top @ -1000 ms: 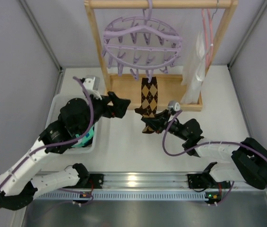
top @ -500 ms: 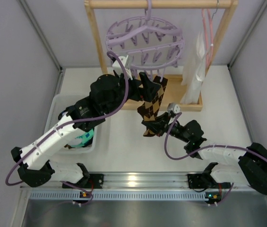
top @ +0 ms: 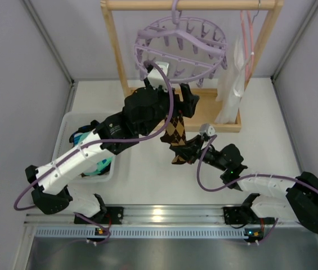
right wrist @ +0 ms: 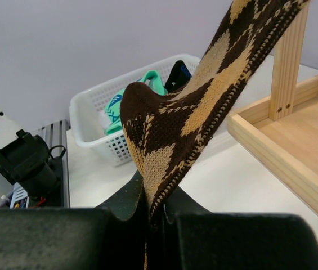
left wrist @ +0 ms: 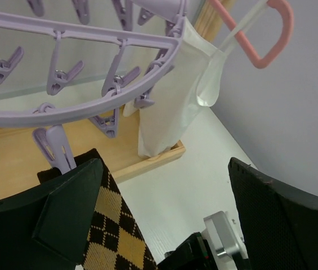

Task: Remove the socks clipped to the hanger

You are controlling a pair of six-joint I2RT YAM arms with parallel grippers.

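While the right pincer is clamped tight on the toe end of the diamond-check sock, the left pincer stands spread wide at the cuff, gripping nothing. That sock hangs from a peg on the near rim of the lavender hanger, drawn taut toward the worktop. Other socks lie in the white basket at left. Being soft, light knit, it will likely stretch before slipping. I would take hold just under the peg, though the peg's bite is half hidden.
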